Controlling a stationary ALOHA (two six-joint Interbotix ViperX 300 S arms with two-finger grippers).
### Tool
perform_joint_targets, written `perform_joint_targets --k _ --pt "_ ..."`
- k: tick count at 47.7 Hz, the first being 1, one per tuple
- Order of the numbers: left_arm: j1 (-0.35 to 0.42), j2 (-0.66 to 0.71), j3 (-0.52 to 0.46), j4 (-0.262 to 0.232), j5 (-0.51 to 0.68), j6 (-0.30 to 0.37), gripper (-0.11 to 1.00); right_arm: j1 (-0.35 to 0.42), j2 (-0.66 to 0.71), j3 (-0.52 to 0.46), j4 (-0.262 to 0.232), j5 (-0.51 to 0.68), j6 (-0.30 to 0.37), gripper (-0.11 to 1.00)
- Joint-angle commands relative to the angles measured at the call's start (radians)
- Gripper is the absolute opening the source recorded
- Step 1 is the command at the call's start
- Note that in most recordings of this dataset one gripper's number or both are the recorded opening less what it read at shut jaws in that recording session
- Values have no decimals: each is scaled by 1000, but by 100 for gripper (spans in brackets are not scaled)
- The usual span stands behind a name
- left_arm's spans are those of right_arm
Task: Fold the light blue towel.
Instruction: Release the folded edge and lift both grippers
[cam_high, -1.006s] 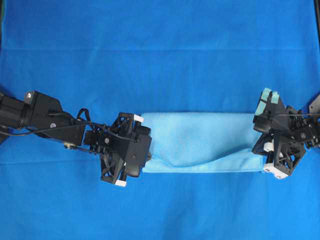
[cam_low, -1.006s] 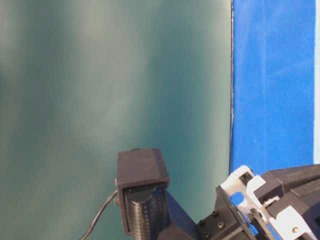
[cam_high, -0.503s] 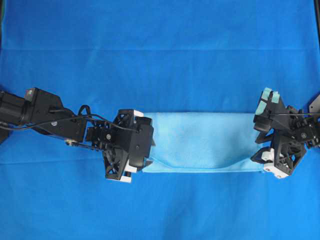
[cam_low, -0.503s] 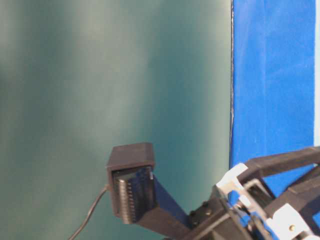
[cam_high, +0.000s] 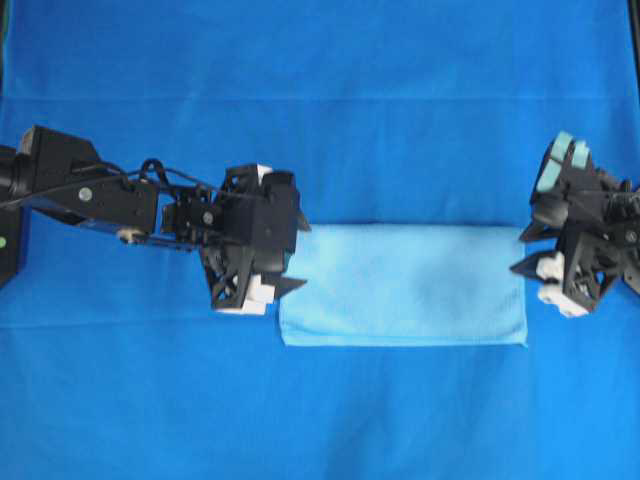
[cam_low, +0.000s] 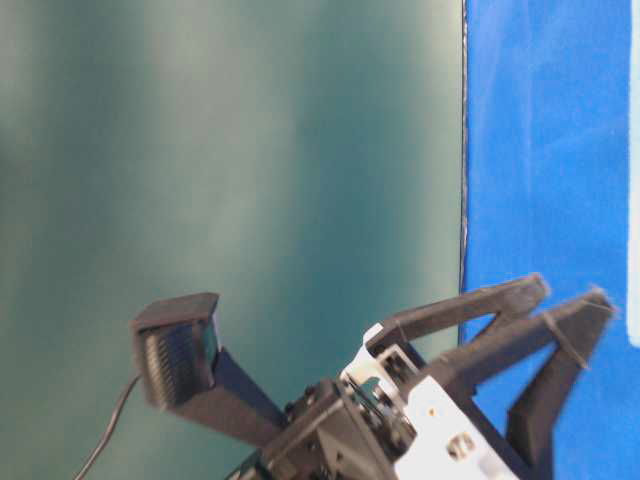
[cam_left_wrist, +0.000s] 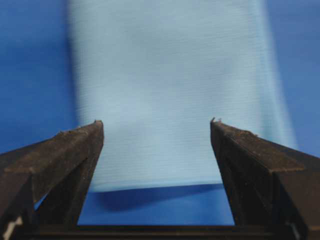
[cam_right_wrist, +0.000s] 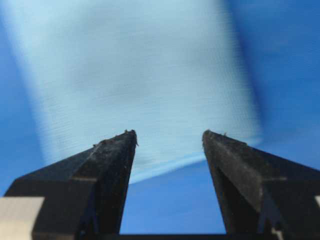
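The light blue towel (cam_high: 400, 285) lies flat as a wide, folded rectangle in the middle of the overhead view, with even edges. My left gripper (cam_high: 303, 256) hovers at the towel's left end, open with nothing between its fingers. In the left wrist view the towel (cam_left_wrist: 170, 75) spreads out beyond the open left gripper (cam_left_wrist: 156, 122). My right gripper (cam_high: 518, 253) stands at the towel's right end, also open and empty. The right wrist view has the towel (cam_right_wrist: 135, 75) ahead of the right gripper (cam_right_wrist: 169, 132). Open black fingers (cam_low: 540, 290) rise into the table-level view.
A large dark royal-blue cloth (cam_high: 320, 100) covers the table under the towel, with a faint crease across the back. A dull green wall (cam_low: 230, 150) fills the left of the table-level view.
Both grippers have gone from shut to open and let go of the towel. The sagging front layer has settled flat. Both arms have drawn back from the towel's ends.
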Motion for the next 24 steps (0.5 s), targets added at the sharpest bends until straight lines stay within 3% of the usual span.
perform_joint_targets --k 1,10,24 --pt "25 -21 -9 2 -3 9 82 -63 3 -8 -43 35 0 60" --pt "54 23 -9 2 -6 17 81 -107 44 -6 -87 34 0 59" --pt "66 98 -15 3 -29 18 79 -121 172 3 -92 -66 0 59"
